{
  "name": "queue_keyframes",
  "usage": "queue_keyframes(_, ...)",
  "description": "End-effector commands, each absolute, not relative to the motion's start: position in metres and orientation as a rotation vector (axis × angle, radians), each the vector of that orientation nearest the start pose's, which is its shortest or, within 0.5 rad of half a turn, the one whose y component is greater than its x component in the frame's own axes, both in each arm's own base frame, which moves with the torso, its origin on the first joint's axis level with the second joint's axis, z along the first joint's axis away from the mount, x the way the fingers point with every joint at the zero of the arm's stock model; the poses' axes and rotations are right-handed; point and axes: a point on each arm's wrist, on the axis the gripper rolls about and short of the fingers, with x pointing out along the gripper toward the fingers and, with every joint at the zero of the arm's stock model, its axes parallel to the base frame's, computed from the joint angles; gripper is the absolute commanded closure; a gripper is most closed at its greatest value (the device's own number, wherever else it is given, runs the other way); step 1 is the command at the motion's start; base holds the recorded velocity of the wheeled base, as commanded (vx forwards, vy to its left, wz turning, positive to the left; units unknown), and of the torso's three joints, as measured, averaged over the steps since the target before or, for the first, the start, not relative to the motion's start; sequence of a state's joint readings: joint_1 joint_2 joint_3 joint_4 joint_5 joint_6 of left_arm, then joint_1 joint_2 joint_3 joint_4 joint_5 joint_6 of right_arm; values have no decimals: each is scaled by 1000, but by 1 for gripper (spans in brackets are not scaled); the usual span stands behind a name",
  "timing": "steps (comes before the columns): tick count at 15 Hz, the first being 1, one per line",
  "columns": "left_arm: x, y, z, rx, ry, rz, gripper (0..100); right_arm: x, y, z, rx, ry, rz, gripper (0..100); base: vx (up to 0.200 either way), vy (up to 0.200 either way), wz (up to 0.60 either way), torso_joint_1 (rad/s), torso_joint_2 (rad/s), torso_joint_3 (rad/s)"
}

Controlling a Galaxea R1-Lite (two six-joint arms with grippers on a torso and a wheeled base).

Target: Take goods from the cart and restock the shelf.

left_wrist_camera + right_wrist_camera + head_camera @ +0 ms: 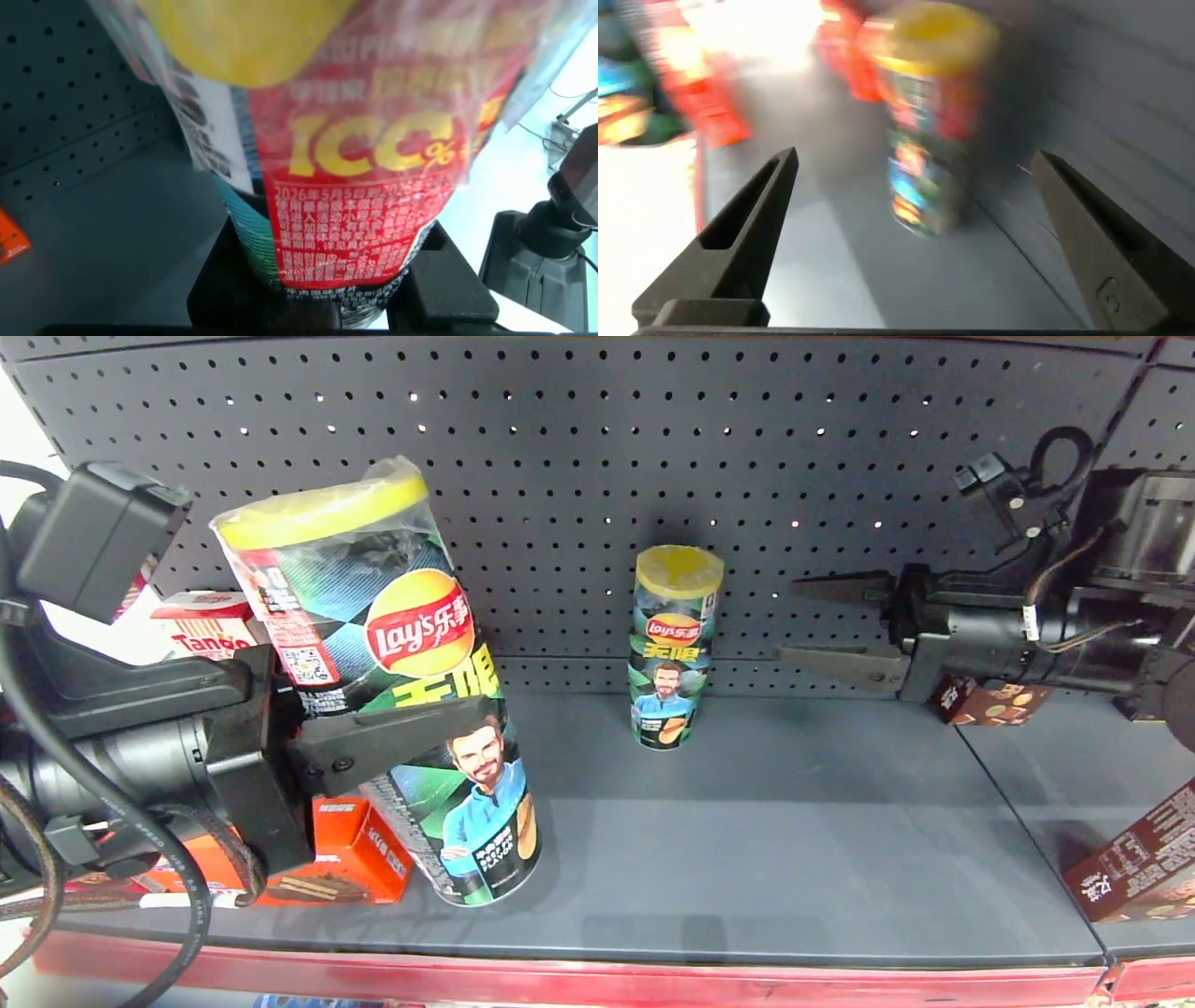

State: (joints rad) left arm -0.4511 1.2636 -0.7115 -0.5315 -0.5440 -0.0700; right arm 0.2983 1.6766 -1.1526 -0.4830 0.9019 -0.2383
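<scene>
My left gripper (373, 737) is shut on a tall chip can (392, 681) with a yellow lid, at the left front of the dark shelf (794, 859); the can leans a little and its base is at the shelf surface. The same can (355, 159) fills the left wrist view between the pads. A second, smaller-looking chip can (674, 649) stands upright against the pegboard at the shelf's middle. My right gripper (822, 621) hangs open to the right of that can, fingers pointing at it, with a gap between. The standing can (929, 121) appears beyond the open fingers in the right wrist view.
An orange wafer box (355, 859) lies beside the held can at the front left, a red-and-white box (201, 625) behind it. Dark brown biscuit boxes sit at the right (1134, 868) and under the right arm (990, 702). A perforated back panel (653, 448) closes the shelf; red trim (597, 980) marks its front edge.
</scene>
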Motion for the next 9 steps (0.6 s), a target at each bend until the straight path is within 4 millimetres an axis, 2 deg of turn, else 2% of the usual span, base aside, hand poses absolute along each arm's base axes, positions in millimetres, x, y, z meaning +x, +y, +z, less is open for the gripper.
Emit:
queue_keyframes(1,173,-97,255,-66,62,-993,100,329,125,252,-196,-89,1249,0,0,0,0,0,0,0)
queue_keyframes(9,172,-96,250,-65,77,-992,100,363,141,226,-184,-52,1264,0,0,0,0,0,0,0)
